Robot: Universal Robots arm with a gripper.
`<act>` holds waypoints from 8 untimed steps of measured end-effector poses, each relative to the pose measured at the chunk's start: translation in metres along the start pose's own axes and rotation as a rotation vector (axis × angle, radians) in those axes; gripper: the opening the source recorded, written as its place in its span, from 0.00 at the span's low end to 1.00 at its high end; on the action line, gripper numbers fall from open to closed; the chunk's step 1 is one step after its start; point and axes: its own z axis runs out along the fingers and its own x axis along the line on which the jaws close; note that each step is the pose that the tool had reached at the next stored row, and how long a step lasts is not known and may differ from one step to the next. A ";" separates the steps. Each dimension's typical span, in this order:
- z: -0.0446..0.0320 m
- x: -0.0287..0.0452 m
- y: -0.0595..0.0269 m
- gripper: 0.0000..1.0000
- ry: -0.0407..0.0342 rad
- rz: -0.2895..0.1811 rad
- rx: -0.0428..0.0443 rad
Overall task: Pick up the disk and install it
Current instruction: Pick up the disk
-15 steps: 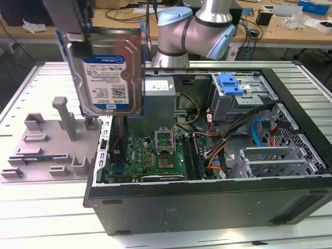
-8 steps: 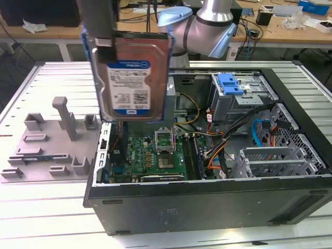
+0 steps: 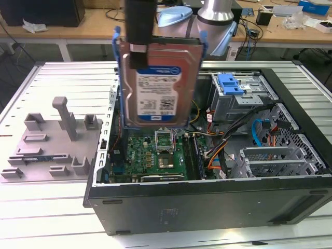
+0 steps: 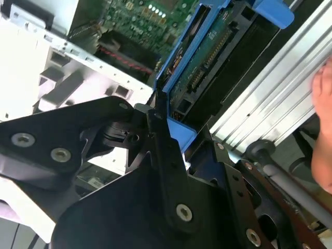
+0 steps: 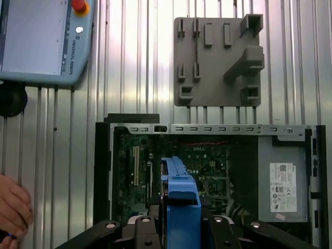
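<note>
One disk (image 3: 161,83), one computer case (image 3: 207,199), one fixture (image 3: 49,142)

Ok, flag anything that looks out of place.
Nothing damaged or spilled. The disk hangs upright in the hand over the open case. One oddity: a person's fingers sit close by, beside the case.

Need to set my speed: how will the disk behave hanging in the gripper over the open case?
Likely rigid: the disk hangs flat and unbent. Its metal body probably makes it heavy for its size. Since the gripper clamps just its upper end, a jolt might pivot it.
</note>
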 end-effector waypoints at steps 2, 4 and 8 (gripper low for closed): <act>-0.0009 0.0036 -0.0092 0.36 -0.0001 0.000 -0.0008; -0.0022 0.0091 -0.0236 0.36 0.0000 0.000 -0.0019; -0.0045 0.0182 -0.0475 0.36 -0.0001 0.000 -0.0036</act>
